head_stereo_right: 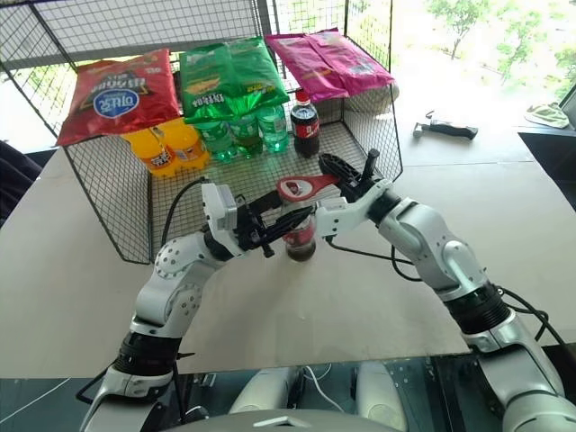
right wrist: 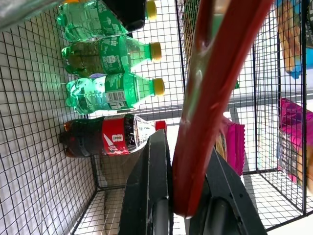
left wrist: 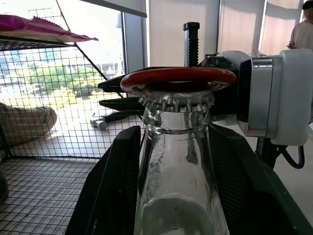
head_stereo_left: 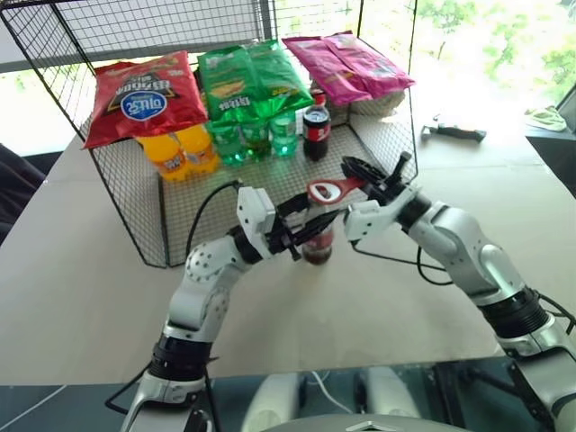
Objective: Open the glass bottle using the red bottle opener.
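Note:
The glass bottle [head_stereo_left: 318, 245] stands upright on the table just in front of the wire basket, and my left gripper [head_stereo_left: 301, 236] is shut on it, one black finger on each side of the neck [left wrist: 178, 161]. The red bottle opener [head_stereo_left: 331, 190] is clamped by its handle in my right gripper [head_stereo_left: 362, 183], which is shut on it. In the left wrist view the opener's ring [left wrist: 178, 78] lies flat over the crimped crown cap [left wrist: 176, 101]. The right wrist view shows the opener [right wrist: 210, 98] rising from between its fingers.
The wire basket [head_stereo_left: 144, 236] behind holds red [head_stereo_left: 144, 99], green [head_stereo_left: 252, 79] and pink [head_stereo_left: 346, 63] snack bags, orange bottles [head_stereo_left: 180, 153], green bottles [head_stereo_left: 256, 137] and a dark cola bottle [head_stereo_left: 316, 130]. A black tool [head_stereo_left: 454, 132] lies far right. A person [left wrist: 303, 29] stands beyond.

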{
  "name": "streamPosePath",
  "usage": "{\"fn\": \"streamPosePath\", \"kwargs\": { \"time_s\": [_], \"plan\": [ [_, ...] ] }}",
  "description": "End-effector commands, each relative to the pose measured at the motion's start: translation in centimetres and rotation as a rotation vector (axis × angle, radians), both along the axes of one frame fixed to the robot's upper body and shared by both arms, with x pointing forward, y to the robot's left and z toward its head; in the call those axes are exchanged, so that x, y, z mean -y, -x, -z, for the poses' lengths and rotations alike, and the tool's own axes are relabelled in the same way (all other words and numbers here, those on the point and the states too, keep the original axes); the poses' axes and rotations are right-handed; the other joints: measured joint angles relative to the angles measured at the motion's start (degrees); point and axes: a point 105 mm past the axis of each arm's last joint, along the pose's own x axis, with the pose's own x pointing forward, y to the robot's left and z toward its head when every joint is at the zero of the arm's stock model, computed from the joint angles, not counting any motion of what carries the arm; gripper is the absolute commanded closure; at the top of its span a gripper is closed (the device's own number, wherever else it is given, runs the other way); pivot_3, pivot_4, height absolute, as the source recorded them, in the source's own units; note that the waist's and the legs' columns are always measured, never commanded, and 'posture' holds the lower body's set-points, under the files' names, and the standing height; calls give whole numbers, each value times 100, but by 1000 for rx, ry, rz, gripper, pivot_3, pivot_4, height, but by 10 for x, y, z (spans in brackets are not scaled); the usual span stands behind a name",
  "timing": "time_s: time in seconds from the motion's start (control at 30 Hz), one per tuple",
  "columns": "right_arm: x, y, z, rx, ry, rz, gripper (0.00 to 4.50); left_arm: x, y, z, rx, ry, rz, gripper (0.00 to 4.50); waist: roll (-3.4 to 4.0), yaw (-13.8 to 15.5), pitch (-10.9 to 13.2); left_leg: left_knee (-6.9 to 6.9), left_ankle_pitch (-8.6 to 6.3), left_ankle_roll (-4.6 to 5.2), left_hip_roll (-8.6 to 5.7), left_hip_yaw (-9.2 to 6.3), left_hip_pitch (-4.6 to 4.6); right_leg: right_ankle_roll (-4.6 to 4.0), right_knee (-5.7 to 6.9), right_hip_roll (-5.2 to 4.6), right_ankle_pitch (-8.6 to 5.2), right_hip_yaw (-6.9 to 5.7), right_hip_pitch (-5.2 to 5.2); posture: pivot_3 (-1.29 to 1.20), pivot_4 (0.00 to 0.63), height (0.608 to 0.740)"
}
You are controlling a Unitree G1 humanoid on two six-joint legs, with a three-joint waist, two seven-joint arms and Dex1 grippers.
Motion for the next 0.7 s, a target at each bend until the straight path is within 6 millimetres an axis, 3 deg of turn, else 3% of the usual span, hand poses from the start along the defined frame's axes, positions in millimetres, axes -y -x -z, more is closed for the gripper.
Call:
{"fn": "streamPosePath", "kwargs": {
  "time_s": [0.03, 0.5, 0.6, 0.7],
  "plan": [
    [27, -6, -53, 180, -84, 77, 4500, -2, -1, 24, -87, -59, -11, 2822, 0, 4, 0, 0, 0, 0, 0, 0, 0, 0, 0, 0, 0, 0, 0, 0, 150, 740],
    [38, -11, -66, 253, -105, 103, 4500, -2, -1, 26, -90, -65, -6, 2822, -3, -35, -4, -9, 0, 0, 4, 10, 6, 0, -1, 1, 0, 9, 2, 0, 150, 740],
    [29, -8, -57, 204, -122, 66, 4500, -3, -1, 26, -90, -68, -9, 2822, -3, -27, -4, -9, 0, 0, 3, 8, 6, 0, -3, 2, 0, 7, 2, 0, 150, 740],
    [6, -1, -32, 84, -142, -13, 4500, -4, -2, 26, -90, -72, -11, 2822, -3, -36, -5, -9, 0, 0, 5, 7, 8, 0, -3, 0, 0, 8, 3, 0, 150, 740]
  ]
}}
